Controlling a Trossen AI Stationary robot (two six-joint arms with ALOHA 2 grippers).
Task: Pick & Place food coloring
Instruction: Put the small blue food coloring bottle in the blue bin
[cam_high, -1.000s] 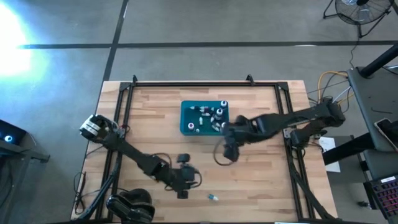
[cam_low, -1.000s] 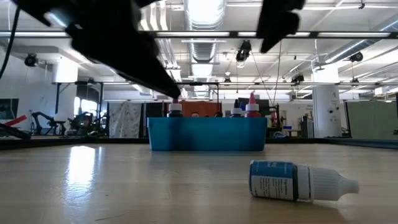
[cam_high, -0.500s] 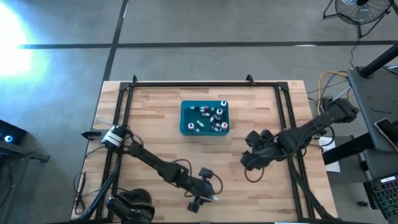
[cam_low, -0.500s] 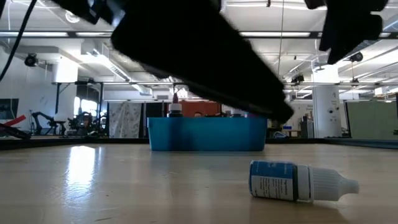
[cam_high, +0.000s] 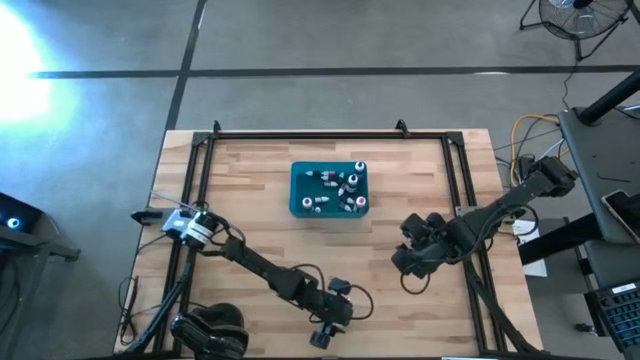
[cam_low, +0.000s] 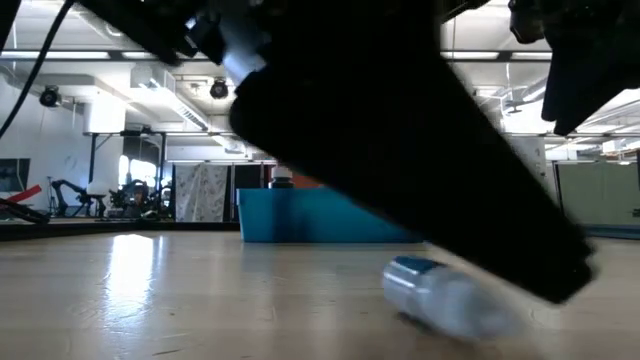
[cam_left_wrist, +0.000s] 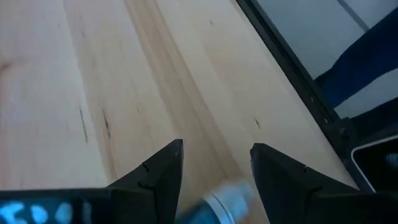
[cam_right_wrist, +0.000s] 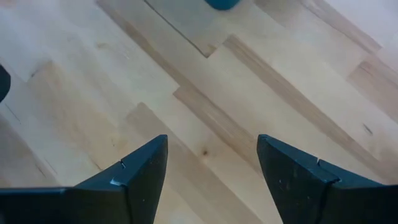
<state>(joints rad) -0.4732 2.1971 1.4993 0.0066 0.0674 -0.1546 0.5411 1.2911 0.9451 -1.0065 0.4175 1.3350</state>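
No label is readable on the lone food coloring bottle; it lies low in the left wrist frame between the spread fingers of the left gripper, seemingly ungripped. The rest sit in the teal bin, upper centre. The right gripper hangs open and empty over bare wood at right.

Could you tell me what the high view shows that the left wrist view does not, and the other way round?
Only the high view shows the teal bin with small bottles inside, the right hand waiting open over bare table, and the whole table. Only the left wrist view shows a bottle lying on the wood between the left hand's open fingers. Both show the left hand near the table's front edge.
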